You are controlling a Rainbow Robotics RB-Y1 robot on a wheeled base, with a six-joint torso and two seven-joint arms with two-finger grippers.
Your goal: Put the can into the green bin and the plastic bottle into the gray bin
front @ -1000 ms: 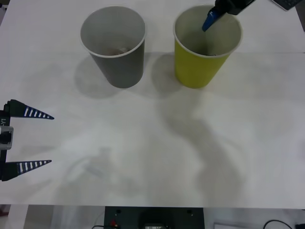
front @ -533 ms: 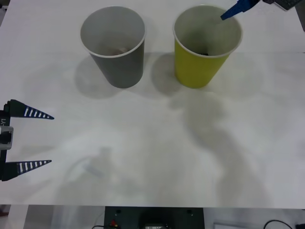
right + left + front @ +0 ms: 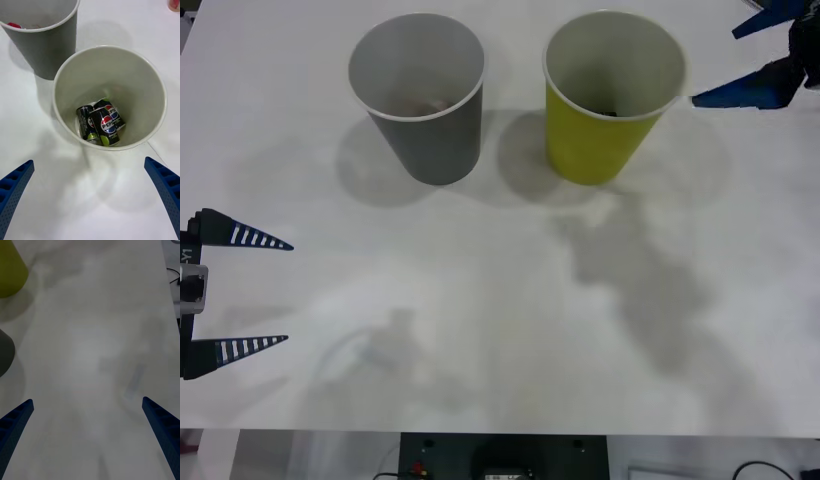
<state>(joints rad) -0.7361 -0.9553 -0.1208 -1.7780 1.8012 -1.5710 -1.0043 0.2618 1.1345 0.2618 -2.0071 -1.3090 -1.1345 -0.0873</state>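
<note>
At about 8 o'clock on the white table (image 3: 510,330), nearest the robot, the left end effector (image 3: 240,292) hangs at the table's left edge with its two blue ribbed fingers spread wide and nothing between them. Its wrist camera looks across bare tabletop, with the walls of the two cups at one side of its picture.

Farther out, at 11 o'clock, the gray bin (image 3: 420,95) stands upright, a dark gray paper cup with a pale inside and a white rim. Something small and reddish lies at its bottom, too unclear to name; a plastic bottle cannot be made out there.

Just beside it, at 1 o'clock, the green bin (image 3: 612,95) stands upright, yellow-green outside and white inside; the two cups are near each other but not touching. In the right wrist view three tiny cans lie at its bottom, leaning against each other: the can (image 3: 107,125) with a round red, white and blue Pepsi logo on a dark body with green at the end, and two more cans (image 3: 85,122) of like look close alongside it.

At 2 o'clock, past the green bin's right side, the right end effector (image 3: 755,58) hovers above the table with its blue fingers wide apart and empty.
</note>
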